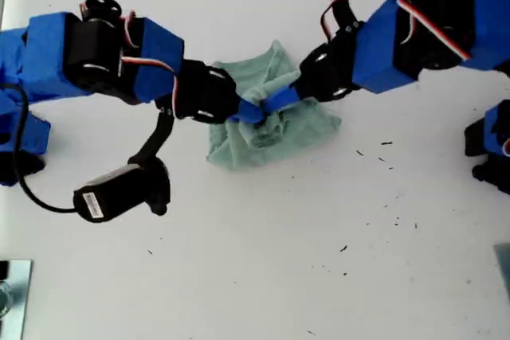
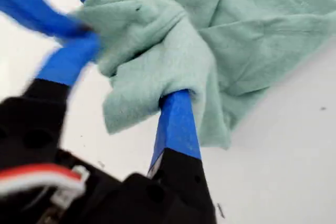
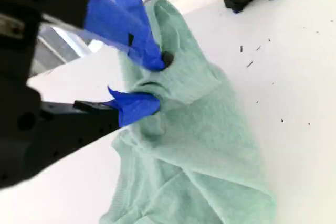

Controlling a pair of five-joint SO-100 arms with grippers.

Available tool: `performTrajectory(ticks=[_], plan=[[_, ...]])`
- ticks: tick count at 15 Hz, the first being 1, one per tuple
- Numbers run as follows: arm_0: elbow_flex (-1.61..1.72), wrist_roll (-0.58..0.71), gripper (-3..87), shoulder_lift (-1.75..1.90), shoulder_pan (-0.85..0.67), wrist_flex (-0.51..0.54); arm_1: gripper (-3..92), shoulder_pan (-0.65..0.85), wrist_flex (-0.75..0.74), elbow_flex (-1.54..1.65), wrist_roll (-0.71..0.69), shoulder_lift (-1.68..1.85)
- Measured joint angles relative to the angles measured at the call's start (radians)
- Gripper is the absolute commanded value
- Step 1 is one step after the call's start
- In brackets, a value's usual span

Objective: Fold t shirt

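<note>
First wrist view, nearest the camera: my first end effector (image 2: pixel 131 72) is letting go of a thick bunch of the t shirt (image 2: pixel 252 40). One blue finger is pushed under a fold and the other is on the opposite side of the bunch. I judge that this hold served to lift or drag one layer over the rest.

Just behind that bunch, the blue fingers of the other arm meet the same cloth. In the second wrist view, my second end effector (image 3: pixel 149 82) is also opening, letting go of a small ridge of the t shirt (image 3: pixel 210 145) between its two tips. Probably it held the cloth in place while the other pulled.

Farther out, the exterior view shows both arms meeting over the garment: my first end effector (image 1: pixel 249 111) comes from the exterior view's left and my second end effector (image 1: pixel 279 101) from its right. The t shirt (image 1: pixel 303 129) lies crumpled in a small heap on the white surface (image 1: pixel 255 276), near the middle and toward the top of that view. It is not yet a neat fold.

I see no container, so nothing is stored inside anything.
</note>
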Motion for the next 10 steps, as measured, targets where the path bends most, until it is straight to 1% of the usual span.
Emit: performTrajectory(ticks=[1,2,4,5,7,9,10], plan=[[0.121,0.006,29.8,0.11,-0.044,-0.011,32.7,0.074,-0.002,0.066,-0.005,0.083],[0.285,0.009,28.7,0.262,-0.114,-0.055,32.7,0.175,-0.005,0.173,0.0,0.215],[0.707,0.015,27.0,0.676,-0.249,-0.193,32.6,0.407,-0.002,0.446,0.043,0.558],[0.897,0.015,25.3,0.879,-0.291,-0.212,31.3,0.462,0.023,0.555,0.064,0.71],[1.209,-0.014,20.9,1.2,-0.295,-0.242,27.5,0.465,0.034,0.782,0.118,0.937],[1.5,-0.089,16.5,1.519,-0.259,-0.252,27.0,0.474,0.037,1.1,0.178,1.256],[1.654,-0.144,13.5,1.712,-0.209,-0.247,27.6,0.476,0.064,1.266,0.288,1.457]])
